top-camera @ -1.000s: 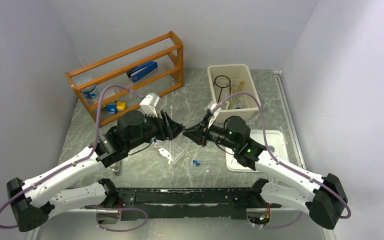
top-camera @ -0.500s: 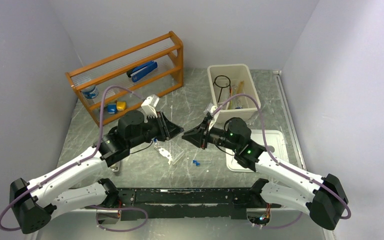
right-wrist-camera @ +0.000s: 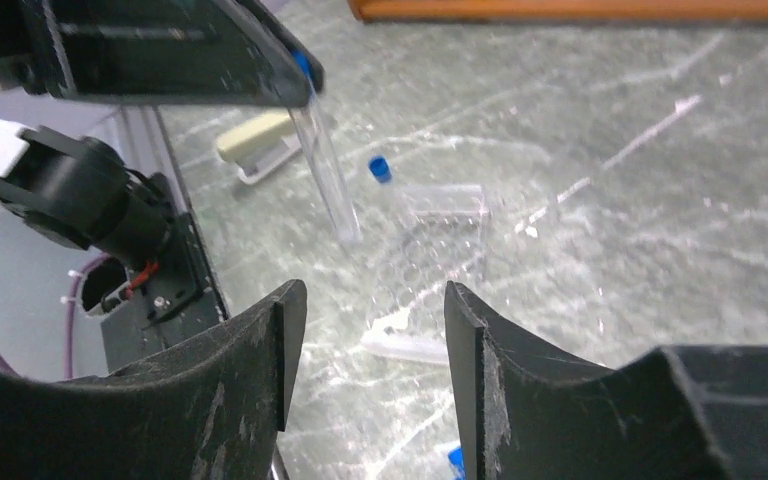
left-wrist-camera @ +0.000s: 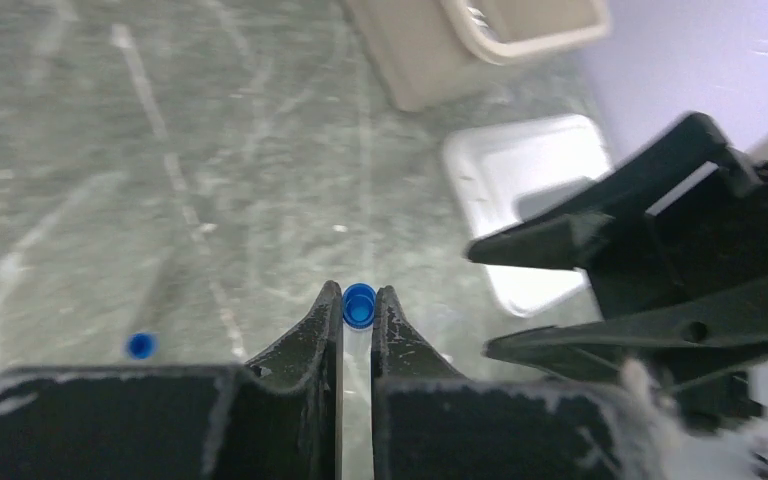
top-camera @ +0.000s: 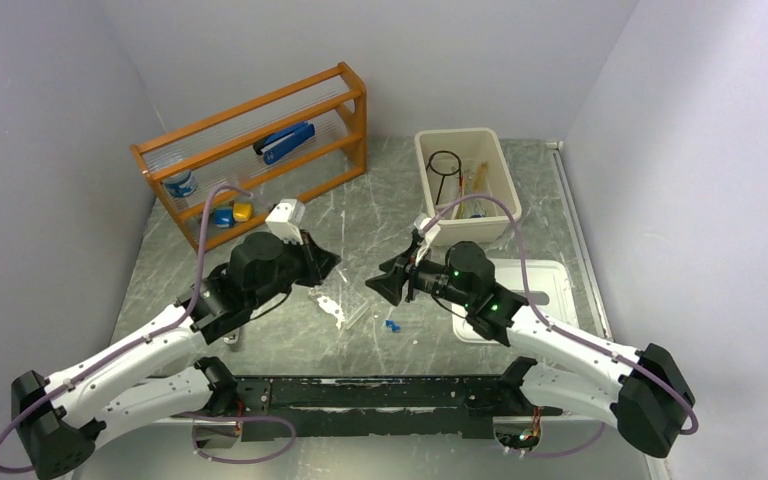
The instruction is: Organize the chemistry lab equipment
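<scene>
Jaws of the left gripper (left-wrist-camera: 358,298) clamp a clear blue-capped tube (right-wrist-camera: 330,190) by its cap; the tube is slim, transparent and slightly tilted, hanging just beside the clear plastic tube rack (right-wrist-camera: 442,250), its tip well above the table (top-camera: 380,200); the right gripper (right-wrist-camera: 375,300) faces the rack, jaws wide apart.

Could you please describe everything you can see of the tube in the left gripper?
The tube is a slim clear cylinder, plastic or glass by its look, with a blue cap and a rounded closed end. It looks empty. The left gripper has its jaws shut on the capped end, so the tube hangs cap-up and slightly tilted. It appears to be off the table, and nothing else touches it.
</scene>
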Robot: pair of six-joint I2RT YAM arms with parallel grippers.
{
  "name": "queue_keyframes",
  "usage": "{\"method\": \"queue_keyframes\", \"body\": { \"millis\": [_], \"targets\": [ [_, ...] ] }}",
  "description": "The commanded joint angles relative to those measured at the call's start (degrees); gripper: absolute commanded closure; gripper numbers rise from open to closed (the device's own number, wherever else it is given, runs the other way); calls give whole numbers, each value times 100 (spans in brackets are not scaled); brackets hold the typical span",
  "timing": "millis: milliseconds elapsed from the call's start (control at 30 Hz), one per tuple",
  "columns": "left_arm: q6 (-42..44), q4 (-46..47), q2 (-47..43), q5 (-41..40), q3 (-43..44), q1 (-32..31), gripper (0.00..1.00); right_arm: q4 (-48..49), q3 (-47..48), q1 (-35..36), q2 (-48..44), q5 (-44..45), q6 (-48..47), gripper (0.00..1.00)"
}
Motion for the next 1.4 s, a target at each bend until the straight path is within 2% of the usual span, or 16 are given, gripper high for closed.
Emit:
{"method": "queue_keyframes", "body": {
  "millis": [0,200,267,400,500,633,800,1067,1367],
  "targets": [
    [655,-344,-240,-1482,-297,15,95,-105,-266,21,-35,473,169,44],
    [814,93,-223,-2449,-799,-406,95,-72,-432,21,77,783,320,44],
    [802,196,-107,-3038,-844,-823,95,-63,-463,21,107,852,346,44],
    [657,59,394,-4918,-618,-2101,95,-46,-475,22,224,998,373,44],
    [-30,-587,992,-5874,-348,-2757,95,-67,-453,21,334,1050,383,44],
    [-846,-1202,1594,-6509,-218,-3219,95,-42,-442,20,437,1053,393,44],
    [-1196,-1380,1745,-6746,-216,-3243,95,-22,-427,16,530,1024,427,44],
    [80,425,1429,-5744,-791,-2479,95,83,-387,14,701,944,525,45],
    [199,944,1629,-5405,-1104,-2231,95,49,-313,21,779,945,560,45]
  ]
}}
